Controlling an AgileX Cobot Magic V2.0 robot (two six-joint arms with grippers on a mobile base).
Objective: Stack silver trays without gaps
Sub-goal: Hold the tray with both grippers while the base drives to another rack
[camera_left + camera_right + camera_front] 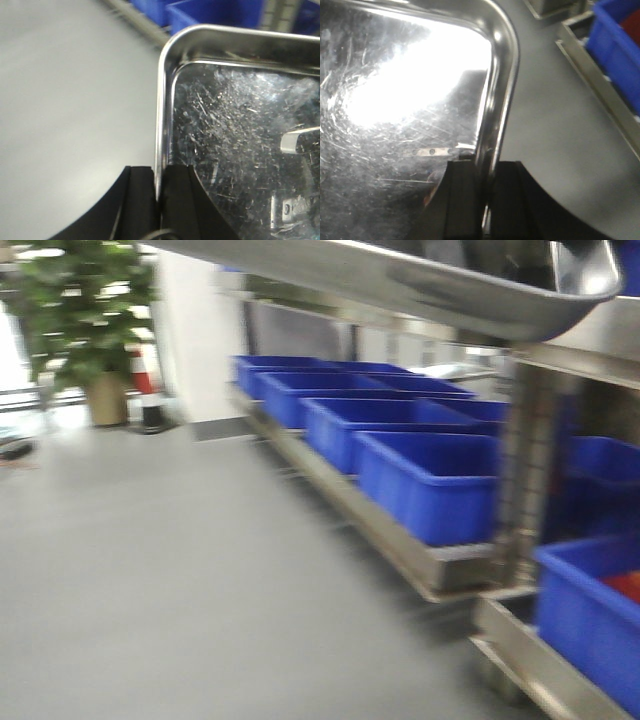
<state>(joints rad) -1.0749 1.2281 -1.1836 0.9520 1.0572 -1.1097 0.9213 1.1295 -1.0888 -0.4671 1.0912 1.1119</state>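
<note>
Left tool (160, 200) is clenched on the left rim of a silver tray (240, 125) and right tool (485, 200) on its right rim, holding it aloft over the floor (150, 570) near the blue bins (430, 480). This looks like the carrying step. Next the tray needs squaring over a second tray, which is not in view, and lowering level so it nests.

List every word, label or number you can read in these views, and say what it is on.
No text can be read in any view.
The silver tray shows only scratches and reflections.
The blue bins show no label, though the front view is blurred.
</note>
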